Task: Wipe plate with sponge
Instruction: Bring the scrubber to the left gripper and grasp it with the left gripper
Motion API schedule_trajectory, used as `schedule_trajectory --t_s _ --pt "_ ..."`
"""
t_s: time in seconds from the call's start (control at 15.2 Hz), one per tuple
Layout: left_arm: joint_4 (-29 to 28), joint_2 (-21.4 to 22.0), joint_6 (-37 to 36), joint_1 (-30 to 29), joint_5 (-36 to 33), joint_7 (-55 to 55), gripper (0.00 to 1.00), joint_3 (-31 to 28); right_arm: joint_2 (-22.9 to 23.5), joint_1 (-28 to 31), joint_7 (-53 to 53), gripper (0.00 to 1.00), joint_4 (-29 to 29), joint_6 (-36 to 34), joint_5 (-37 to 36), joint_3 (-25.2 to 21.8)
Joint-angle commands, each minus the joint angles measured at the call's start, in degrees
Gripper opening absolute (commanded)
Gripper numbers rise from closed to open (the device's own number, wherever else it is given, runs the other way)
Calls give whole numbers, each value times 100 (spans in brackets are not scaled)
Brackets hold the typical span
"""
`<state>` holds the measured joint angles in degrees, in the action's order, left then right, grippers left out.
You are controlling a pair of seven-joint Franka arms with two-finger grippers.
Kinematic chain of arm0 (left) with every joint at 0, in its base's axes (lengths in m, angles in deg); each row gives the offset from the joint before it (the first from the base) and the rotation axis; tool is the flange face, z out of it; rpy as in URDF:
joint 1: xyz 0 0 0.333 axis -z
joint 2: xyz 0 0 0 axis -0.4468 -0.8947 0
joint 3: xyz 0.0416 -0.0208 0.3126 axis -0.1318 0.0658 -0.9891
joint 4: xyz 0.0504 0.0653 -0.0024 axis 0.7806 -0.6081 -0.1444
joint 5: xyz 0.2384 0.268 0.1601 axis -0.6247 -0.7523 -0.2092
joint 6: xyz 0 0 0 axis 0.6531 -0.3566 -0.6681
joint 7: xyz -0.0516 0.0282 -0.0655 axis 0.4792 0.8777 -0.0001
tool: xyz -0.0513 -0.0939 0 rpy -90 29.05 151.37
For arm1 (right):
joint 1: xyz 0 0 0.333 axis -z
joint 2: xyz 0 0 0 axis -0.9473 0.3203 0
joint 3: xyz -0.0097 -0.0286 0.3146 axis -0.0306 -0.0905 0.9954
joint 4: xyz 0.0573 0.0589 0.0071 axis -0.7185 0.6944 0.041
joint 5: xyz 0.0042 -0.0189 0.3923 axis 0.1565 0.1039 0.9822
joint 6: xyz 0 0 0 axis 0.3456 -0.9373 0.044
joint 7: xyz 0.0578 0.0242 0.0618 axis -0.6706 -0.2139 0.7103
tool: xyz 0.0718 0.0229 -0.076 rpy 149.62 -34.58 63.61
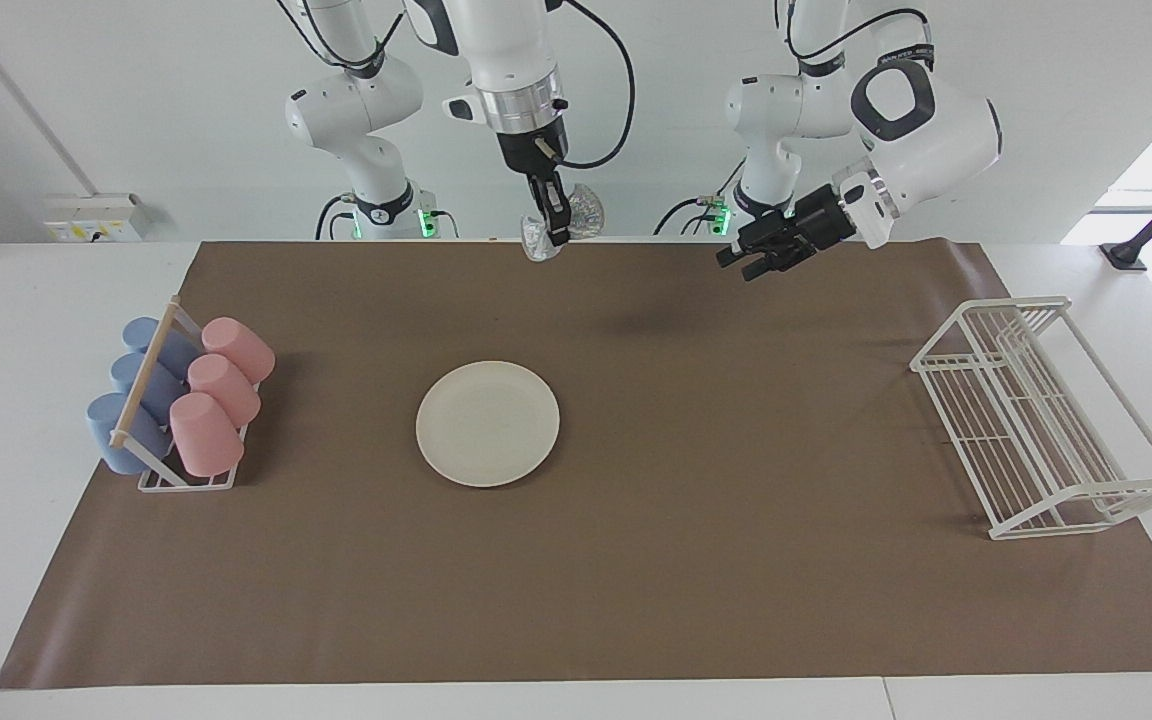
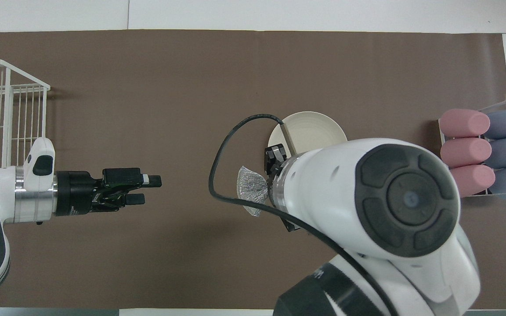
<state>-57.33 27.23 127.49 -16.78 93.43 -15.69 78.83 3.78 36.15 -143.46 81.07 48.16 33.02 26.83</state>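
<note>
On the brown mat [image 1: 636, 560], the plate [image 1: 487, 423] lies flat near the middle, bare and untouched, a bit toward the right arm's end of the table. Right gripper [image 1: 548, 238] hangs up in the air, pointing down over the mat strip nearer the robots than the plate, fingers pinched on the sponge [image 1: 584, 214]; silvery pad bulges out either side of the fingers, clear of the plate and mat. Overhead view: same sponge [image 2: 251, 190] sticks out beside the right wrist, whose body covers part of the plate [image 2: 312, 128]. Left gripper [image 1: 758, 256] waits raised over the mat toward the left arm's end, tilted sideways, fingers fully open, holding nothing. Cup rack [image 1: 168, 470] with pink cups [image 1: 223, 390] and blue cups [image 1: 141, 378] lying in it sits at the right arm's end. White wire rack [image 1: 1036, 420] stands at the left arm's end.
</note>
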Motion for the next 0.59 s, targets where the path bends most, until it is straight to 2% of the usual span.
schedule_trajectory --t_s 0.0,0.33,0.53 --pt "170 22 -313 70 741 18 100 -53 118 -235 -504 0 -131 -47 -138 11" --pt "162 75 -420 395 1858 18 100 -45 188 -324 -646 0 -114 59 -340 20" --pt "118 101 -9 860 1912 18 100 -1 188 -315 -637 0 -96 59 -358 29"
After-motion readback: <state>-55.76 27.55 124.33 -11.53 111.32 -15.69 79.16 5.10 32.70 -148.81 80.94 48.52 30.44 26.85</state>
